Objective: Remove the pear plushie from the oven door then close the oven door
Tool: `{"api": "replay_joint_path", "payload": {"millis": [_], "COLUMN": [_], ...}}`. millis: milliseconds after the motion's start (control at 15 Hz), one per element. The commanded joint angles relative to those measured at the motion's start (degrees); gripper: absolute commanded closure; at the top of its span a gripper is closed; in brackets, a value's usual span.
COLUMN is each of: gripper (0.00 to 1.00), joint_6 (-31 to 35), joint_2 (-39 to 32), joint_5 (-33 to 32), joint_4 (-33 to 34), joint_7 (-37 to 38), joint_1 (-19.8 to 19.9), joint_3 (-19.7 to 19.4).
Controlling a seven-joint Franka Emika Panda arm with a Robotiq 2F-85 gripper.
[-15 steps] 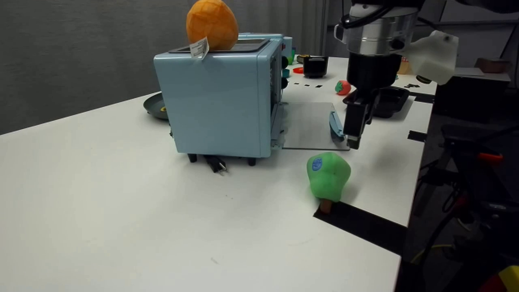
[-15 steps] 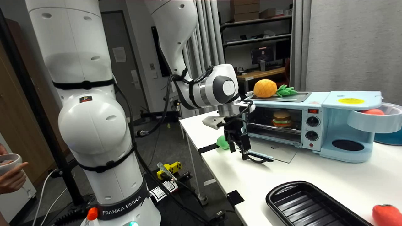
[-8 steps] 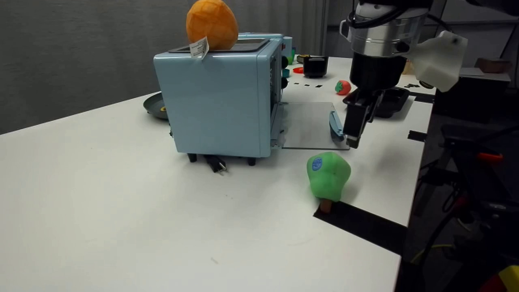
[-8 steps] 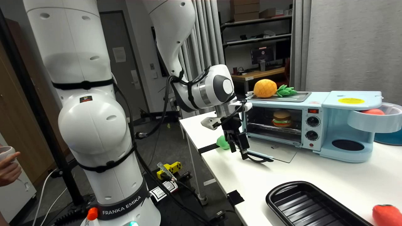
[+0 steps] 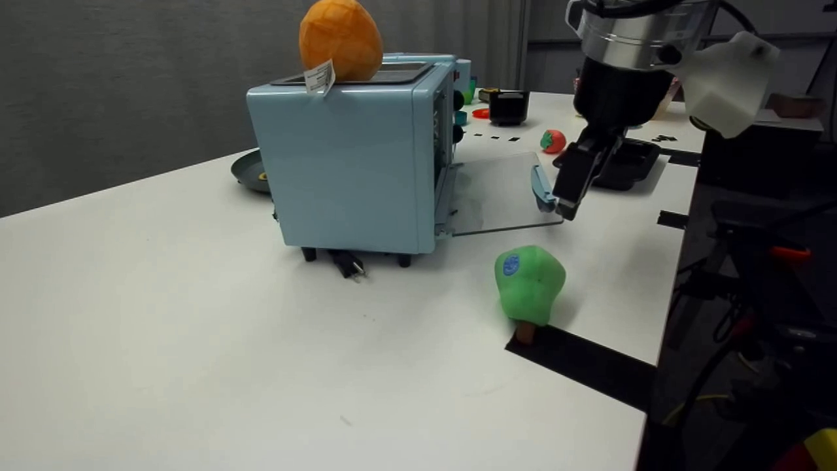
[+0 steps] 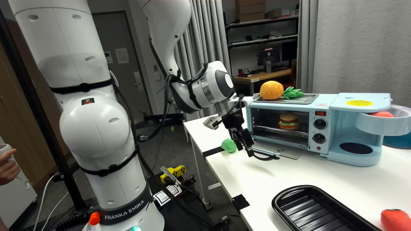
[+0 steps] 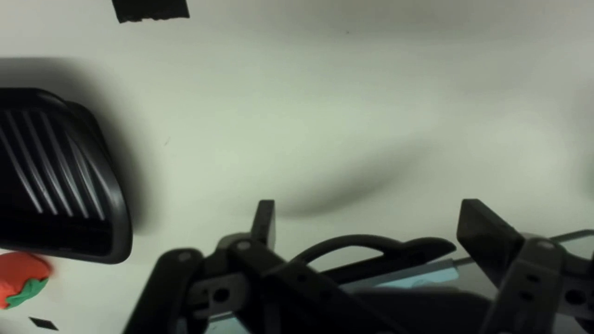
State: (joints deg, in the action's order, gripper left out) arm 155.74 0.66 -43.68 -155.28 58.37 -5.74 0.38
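Black two-finger gripper [image 7: 368, 202]: fingers spread well apart, clear in the wrist view, with a curved black handle [image 7: 403, 257] showing in the gap. Handle belongs to the oven door [image 5: 497, 193], a flat, see-through grey rectangular panel with light-blue trim. In an exterior view a fingertip sits right at the door's outer edge; touching or not, can't tell. Door is open, tilted slightly, outer edge raised off the white table [image 5: 229, 327], hinged to the boxy light-blue toy oven [image 5: 346, 170].

Bright green rounded pear plushie [image 5: 529, 284], short brown stem, round blue patch: on the table, off the door but near it, stem over a black tape strip [image 5: 592, 367].

Toy burger [image 6: 288, 121] inside the oven. Orange pineapple plush [image 6: 271, 90], green leaves, on the grey metal tray [image 6: 305, 99] on top. Black ribbed rectangular pan [image 6: 321, 211] and red strawberry plush [image 6: 396, 219] on the table.
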Motion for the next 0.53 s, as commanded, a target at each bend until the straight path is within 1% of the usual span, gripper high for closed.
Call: {"api": "replay_joint_path", "payload": {"millis": [0,267,467], "gripper": [0.0,0.0,0.0], "joint_6": [0.9,0.5,0.5], "joint_2": [3.3,5.8,7.3], "joint_5": [-4.7,-7.8,-9.7], "joint_4": [1.0,1.6,3.3], "joint_7": [5.2,7.8,9.5], "joint_1": [0.9,1.2,1.4], "joint_3": [-0.6,-0.4,0.0]}}
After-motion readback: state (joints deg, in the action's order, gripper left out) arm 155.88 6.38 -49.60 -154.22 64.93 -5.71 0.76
